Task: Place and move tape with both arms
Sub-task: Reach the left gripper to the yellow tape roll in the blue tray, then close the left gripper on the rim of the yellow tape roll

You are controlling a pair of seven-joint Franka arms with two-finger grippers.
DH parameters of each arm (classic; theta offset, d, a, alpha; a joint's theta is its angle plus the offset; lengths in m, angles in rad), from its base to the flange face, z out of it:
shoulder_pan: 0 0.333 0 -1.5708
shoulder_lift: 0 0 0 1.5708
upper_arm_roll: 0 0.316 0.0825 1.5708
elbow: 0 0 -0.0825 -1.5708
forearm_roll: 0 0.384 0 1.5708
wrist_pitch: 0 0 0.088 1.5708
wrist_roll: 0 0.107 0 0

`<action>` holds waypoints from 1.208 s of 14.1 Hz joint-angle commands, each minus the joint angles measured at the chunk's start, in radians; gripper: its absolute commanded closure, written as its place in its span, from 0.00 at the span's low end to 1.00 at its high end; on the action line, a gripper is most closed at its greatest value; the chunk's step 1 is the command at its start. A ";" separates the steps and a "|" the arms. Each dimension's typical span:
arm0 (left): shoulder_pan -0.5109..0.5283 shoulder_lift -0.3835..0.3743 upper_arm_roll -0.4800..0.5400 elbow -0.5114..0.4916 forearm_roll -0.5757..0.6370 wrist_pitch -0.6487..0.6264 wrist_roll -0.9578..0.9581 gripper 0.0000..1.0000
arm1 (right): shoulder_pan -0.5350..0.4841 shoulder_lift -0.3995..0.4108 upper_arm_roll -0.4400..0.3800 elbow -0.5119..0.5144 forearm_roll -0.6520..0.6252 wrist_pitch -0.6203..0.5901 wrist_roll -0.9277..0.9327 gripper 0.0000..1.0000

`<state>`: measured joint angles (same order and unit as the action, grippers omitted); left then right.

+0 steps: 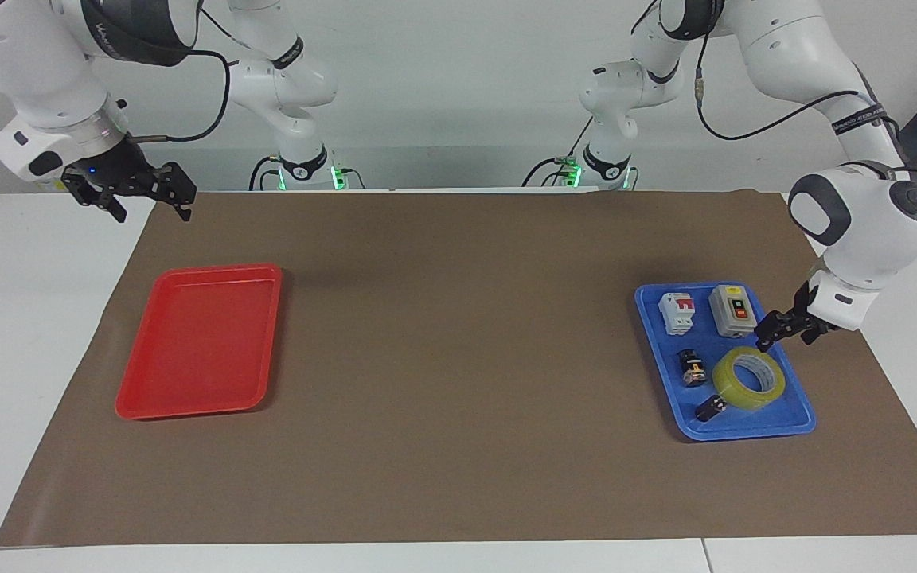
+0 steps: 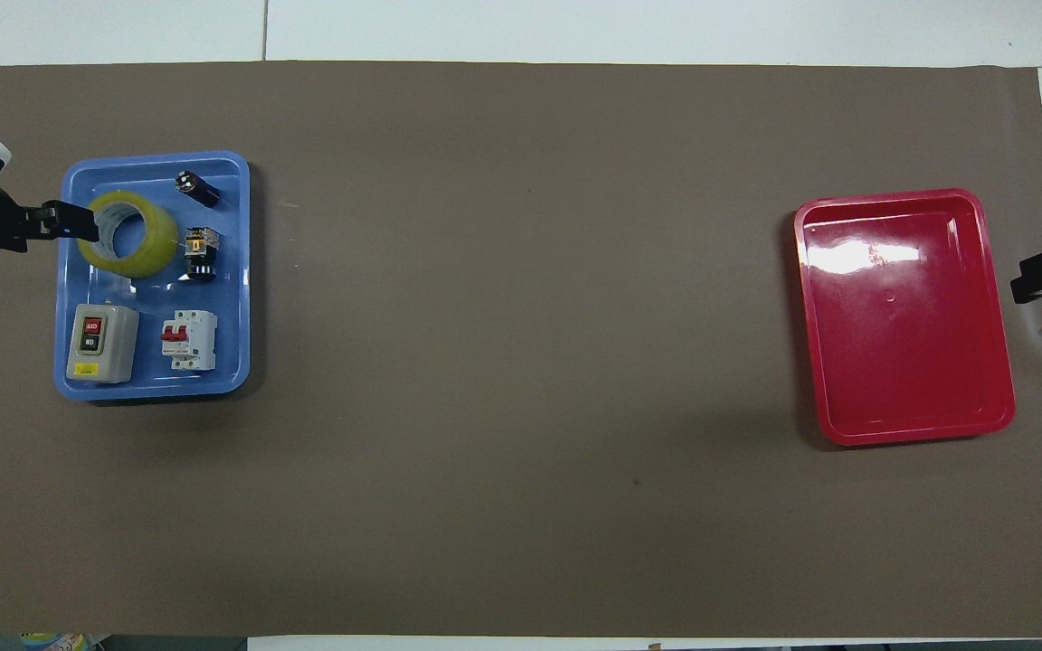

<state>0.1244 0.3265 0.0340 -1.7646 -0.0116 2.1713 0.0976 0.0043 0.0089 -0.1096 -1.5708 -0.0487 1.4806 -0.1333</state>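
the tape (image 1: 749, 377) lies flat in the blue tray (image 1: 794, 419) at the left arm's end of the table, in the part of the tray farther from the robots. beside it sit two small black parts (image 1: 692, 368), and nearer the robots a grey switch box (image 1: 732, 311) and a white breaker (image 1: 677, 313) share the same tray.

the left gripper (image 1: 782, 329) hangs low over the tray's edge, just at the roll's rim on the side nearer the robots (from overhead its tip (image 2: 64, 221) overlaps the yellow ring). it does not touch the roll, and its fingers stand wide open.

over at the right arm's end, the right gripper (image 1: 148, 199) waits in the air above the mat's side edge, fingers spread apart and holding nothing. the red tray (image 1: 197, 342) sits on the brown mat (image 1: 458, 358) near it.
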 commanded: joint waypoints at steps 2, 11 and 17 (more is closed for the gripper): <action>-0.008 0.071 -0.003 -0.012 -0.004 0.082 -0.010 0.05 | -0.007 -0.017 0.005 -0.015 0.004 0.000 -0.031 0.00; -0.006 0.080 -0.003 -0.090 -0.004 0.170 -0.013 0.05 | -0.007 -0.017 0.005 -0.015 0.004 0.000 -0.031 0.00; -0.008 0.065 -0.003 -0.099 -0.004 0.151 -0.075 1.00 | -0.007 -0.018 0.005 -0.015 0.004 0.000 -0.031 0.00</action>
<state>0.1230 0.4241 0.0273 -1.8242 -0.0123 2.3095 0.0431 0.0046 0.0089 -0.1096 -1.5709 -0.0487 1.4806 -0.1333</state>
